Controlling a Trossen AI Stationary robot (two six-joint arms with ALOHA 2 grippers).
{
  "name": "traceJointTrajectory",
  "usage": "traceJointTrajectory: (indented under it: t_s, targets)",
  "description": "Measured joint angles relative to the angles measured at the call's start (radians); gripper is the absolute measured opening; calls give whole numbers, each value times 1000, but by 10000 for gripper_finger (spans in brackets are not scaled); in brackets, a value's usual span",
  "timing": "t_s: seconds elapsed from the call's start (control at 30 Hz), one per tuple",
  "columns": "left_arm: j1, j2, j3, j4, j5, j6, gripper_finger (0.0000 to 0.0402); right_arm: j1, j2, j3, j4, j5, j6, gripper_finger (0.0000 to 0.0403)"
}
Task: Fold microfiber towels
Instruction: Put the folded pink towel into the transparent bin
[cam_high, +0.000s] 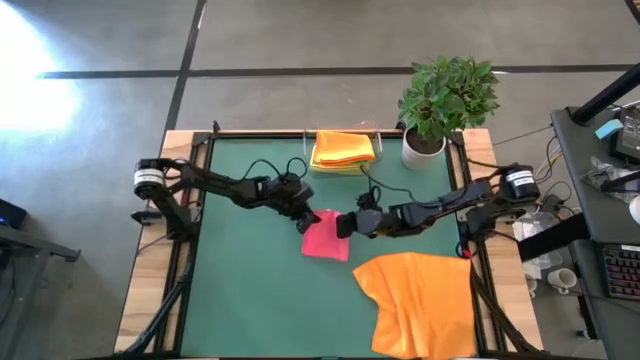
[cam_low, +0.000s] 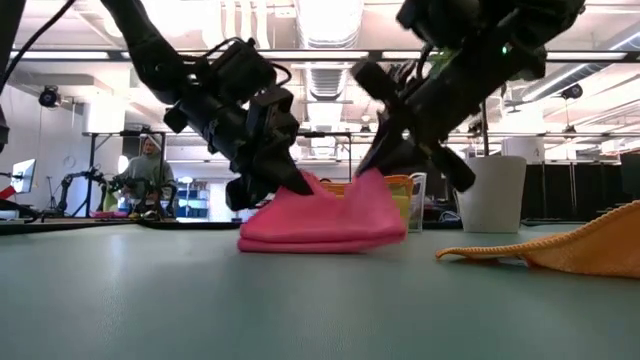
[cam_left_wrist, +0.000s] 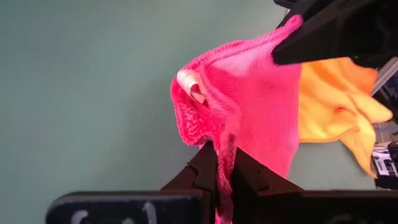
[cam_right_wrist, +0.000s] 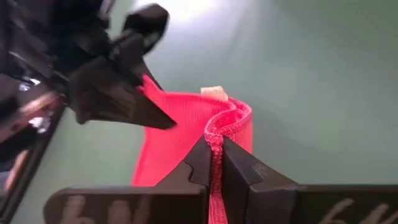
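A pink microfiber towel (cam_high: 326, 240) lies in the middle of the green mat (cam_high: 250, 290), its two far corners raised. My left gripper (cam_high: 303, 217) is shut on the left corner and my right gripper (cam_high: 347, 226) on the right one. In the low view the pink towel (cam_low: 325, 222) sags between the two raised corners. An orange towel (cam_high: 420, 300) lies spread and rumpled at the near right. Folded yellow and orange towels (cam_high: 343, 150) are stacked at the far edge. My left gripper pinches the pink towel's left far corner (cam_left_wrist: 224, 144) between its two fingers, on a bunched hemmed edge. It comes slanting down from the table's left. The corner is lifted; the towel's lower part (cam_low: 300, 242) rests on the mat. My right gripper pinches the towel's right far corner (cam_right_wrist: 215, 132) between its two fingers, along the stitched hem. It comes slanting down from the table's right. The corner stands raised, and the cloth falls away slack to the mat.
A potted plant (cam_high: 445, 100) in a white pot stands at the far right corner. A clear holder (cam_high: 345, 132) stands around the folded stack. Black frame rails (cam_high: 190, 200) run along the mat's sides. Bare mat lies at the near left.
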Motion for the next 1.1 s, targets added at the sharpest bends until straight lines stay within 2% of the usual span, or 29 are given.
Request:
traceJointTrajectory:
  t_s: [0.2,0.5,0.67,0.9,1.1]
  targets:
    - [4,-58,4,-6,-18,1,2,-2,-91,0,-4,66,-82,11]
    - [42,-109,92,-15,-28,79,1,-49,-151,21,-29,110,-192,11]
    - [72,-109,158,-71,-39,145,2,-89,-156,155,-136,131,-348,11]
    - [151,-109,246,-105,-96,161,3,-176,-129,375,-493,164,-433,11]
    - [227,-109,307,-111,-96,180,4,-259,-123,449,-529,160,-512,11]
